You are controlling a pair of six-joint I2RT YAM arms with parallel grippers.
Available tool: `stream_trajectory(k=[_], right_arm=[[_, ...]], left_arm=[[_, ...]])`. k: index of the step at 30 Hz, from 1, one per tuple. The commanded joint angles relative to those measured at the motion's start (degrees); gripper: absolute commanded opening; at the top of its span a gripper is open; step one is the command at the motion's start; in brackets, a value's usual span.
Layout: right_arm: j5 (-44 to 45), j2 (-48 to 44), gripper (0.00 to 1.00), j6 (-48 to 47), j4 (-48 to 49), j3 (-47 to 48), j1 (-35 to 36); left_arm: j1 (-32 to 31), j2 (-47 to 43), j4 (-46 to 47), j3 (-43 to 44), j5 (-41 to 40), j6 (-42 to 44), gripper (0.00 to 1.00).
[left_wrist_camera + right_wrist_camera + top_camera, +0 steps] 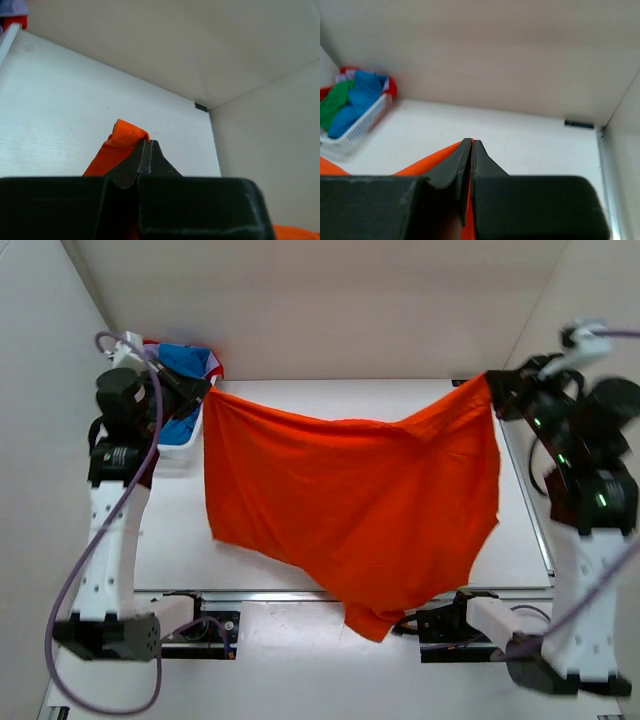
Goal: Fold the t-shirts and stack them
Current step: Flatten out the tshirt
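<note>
The left hand point(203, 390) and right hand point(492, 388) each pinch a corner of the orange shirt point(350, 490), hung spread above the desk point(180, 540). The pinches look thin — a tug could slip one corner free, and the low hem may drag off the near edge.

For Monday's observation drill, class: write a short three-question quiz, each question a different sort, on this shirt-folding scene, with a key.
1. True or false: the bright orange cloth t-shirt lies flat on the white table.
2. How many grippers pinch it? A none; B one; C two.
3. What holds the other coloured shirts?
Key: 1 false, it hangs stretched in the air. 2 C, left gripper and right gripper. 3 The white plastic mesh basket, far left.
</note>
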Motion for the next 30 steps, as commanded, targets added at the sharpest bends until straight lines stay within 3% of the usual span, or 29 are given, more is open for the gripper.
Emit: stream_trajectory(k=[1,6,10,12,16,20,26,30], right_arm=[[-5.9,8.8,0.0,0.9,5.2,-3.5,-1.6],[-6.9,20.7,0.0,0.4,8.2,-0.3,-2.6],[-7.0,29.7,0.0,1.1,0.6,19.2,-3.7],[-5.9,29.8,0.0,0.3,-1.3,25.8,-3.4],[-10.6,24.6,0.0,3.6,2.3,25.2,-8.0],[-11.4,19.9,0.0,3.5,3.1,14.6,-9.4],[-11.5,11.8,0.0,1.5,3.5,-5.5,-8.1],[-8.2,3.2,0.0,0.1,1.9,-22.5,-6.9]], left_arm=[[0.6,7.3,2.1,-1.6,1.3,0.2,0.0],[0.6,18.6,6.1,2.6,1.4,-0.8,0.0],[0.6,26.4,-1.2,18.3,1.2,0.7,0.0],[0.7,28.4,-5.4,28.7,1.1,1.7,0.0],[4.2,26.3,-6.4,34.8,2.7,0.9,0.0],[3.7,19.0,-4.8,27.4,3.1,0.6,0.0],[2.3,4.2,3.0,-5.5,6.3,-1.5,0.0],[1.8,-2.5,4.3,-21.7,6.1,-1.6,0.0]])
